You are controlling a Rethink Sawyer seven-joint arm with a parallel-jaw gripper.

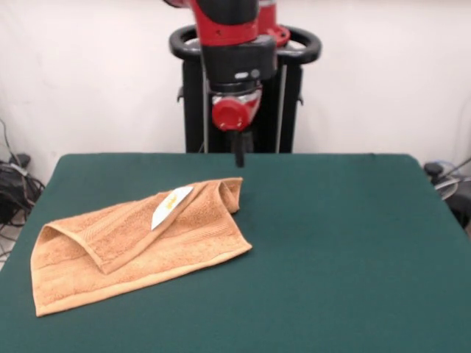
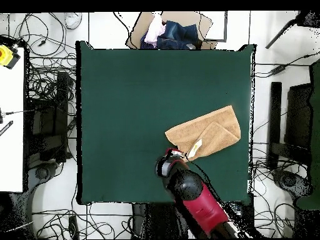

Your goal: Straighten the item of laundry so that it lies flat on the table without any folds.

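The orange-tan hand towel (image 1: 140, 246) lies on the dark green table (image 1: 338, 243), toward 9 o'clock of centre in the front view and toward 4 o'clock of the tabletop in the overhead view. It is not flat: a triangular flap is folded over the lower layer, its crease running diagonally, and the small white care tag (image 1: 171, 207) lies face up on that flap. The corner at the towel's 1 o'clock is bunched and slightly raised. The gripper (image 1: 238, 156) hangs above the table just beyond that bunched corner, apart from the cloth and holding nothing; I cannot tell whether it is parted or closed. By my reading the task is barely begun: the flap must be opened out and the bunched corner smoothed
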